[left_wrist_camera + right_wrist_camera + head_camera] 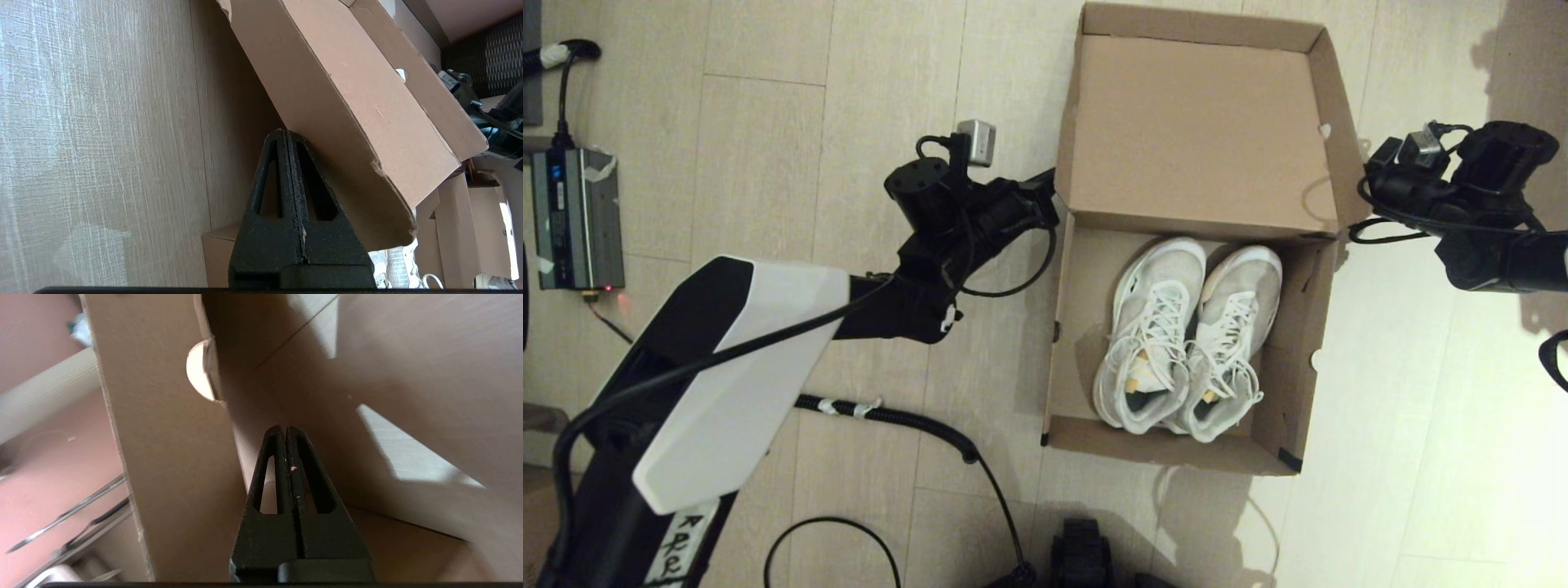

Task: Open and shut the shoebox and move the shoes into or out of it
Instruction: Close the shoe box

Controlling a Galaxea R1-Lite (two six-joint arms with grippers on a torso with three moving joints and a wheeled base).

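The brown shoebox stands open on the floor, its hinged lid tilted up at the far side. Both white sneakers lie side by side inside, toes toward the lid. My left gripper is shut, its tip against the outside of the lid's left flap. In the left wrist view this gripper meets the lid, and a bit of sneaker shows below. My right gripper is shut at the lid's right flap. The right wrist view shows that gripper next to the flap.
A grey power unit with cables lies at the far left. A ribbed black hose runs across the floor near the box's left front corner. A black part of the robot's base sits just in front of the box.
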